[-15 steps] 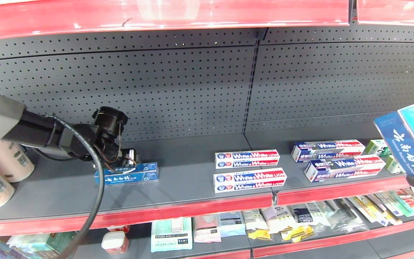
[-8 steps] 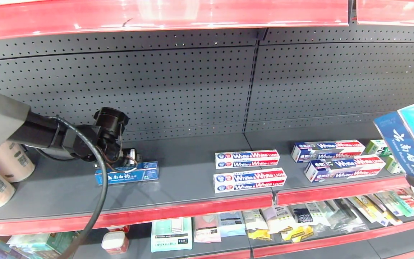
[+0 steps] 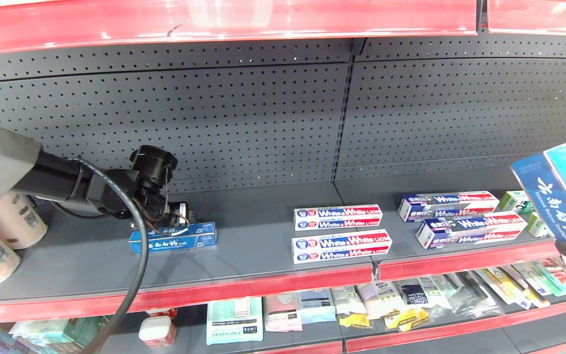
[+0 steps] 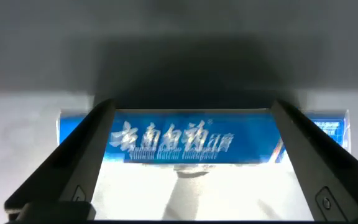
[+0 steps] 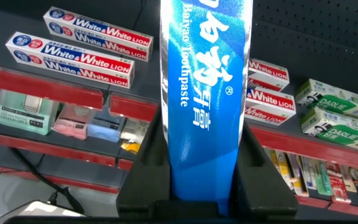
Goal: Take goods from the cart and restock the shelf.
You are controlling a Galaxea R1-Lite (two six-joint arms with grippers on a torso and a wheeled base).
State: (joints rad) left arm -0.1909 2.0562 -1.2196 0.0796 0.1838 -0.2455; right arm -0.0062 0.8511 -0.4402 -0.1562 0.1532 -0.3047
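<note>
A blue toothpaste box (image 3: 173,237) lies flat on the grey shelf (image 3: 253,216), left of centre. My left gripper (image 3: 179,218) is right over its back edge. In the left wrist view the open left gripper (image 4: 191,111) has its fingers (image 4: 86,155) wide apart, and the blue box (image 4: 185,138) lies crosswise at their tips, longer than the gap. My right gripper (image 5: 204,158) is shut on a second blue toothpaste box (image 5: 205,81), held upright. That box (image 3: 558,191) is in the air at the shelf's far right end, in front of it.
Two pairs of white toothpaste boxes (image 3: 339,231) (image 3: 460,216) lie mid-shelf and right, with green boxes (image 3: 519,200) to the right of them. Paper rolls (image 3: 3,231) stand at the left end. The lower shelf (image 3: 312,334) holds several packets. A pegboard wall (image 3: 263,113) closes the back.
The left arm has shifted only slightly over the blue box, which stays where it lay. The right arm and its box have not moved.
</note>
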